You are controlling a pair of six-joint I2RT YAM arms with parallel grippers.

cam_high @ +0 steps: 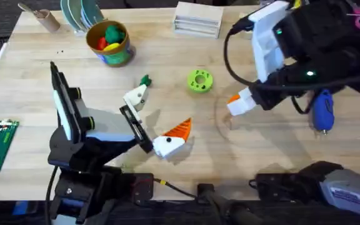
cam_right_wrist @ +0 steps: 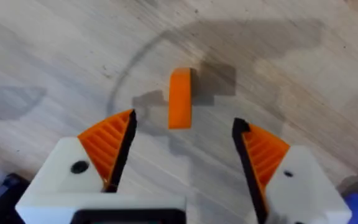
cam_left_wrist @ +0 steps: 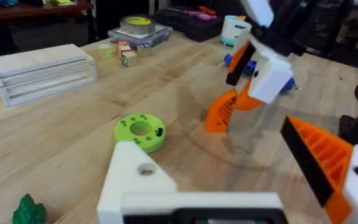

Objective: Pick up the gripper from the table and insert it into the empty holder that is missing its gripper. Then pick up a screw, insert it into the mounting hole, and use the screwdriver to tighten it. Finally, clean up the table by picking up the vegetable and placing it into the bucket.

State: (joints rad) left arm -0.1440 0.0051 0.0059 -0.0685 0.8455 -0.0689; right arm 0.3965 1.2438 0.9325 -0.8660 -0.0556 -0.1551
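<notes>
Right wrist: pincer spread above gripper; no legible writing.

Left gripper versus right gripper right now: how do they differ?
The right gripper has orange ribbed pads on both fingers; the left gripper has one, its other finger being a bare white block with an empty hole. The right gripper is over the loose orange wedge; the left gripper has nothing between its fingers. Both are open.
</notes>
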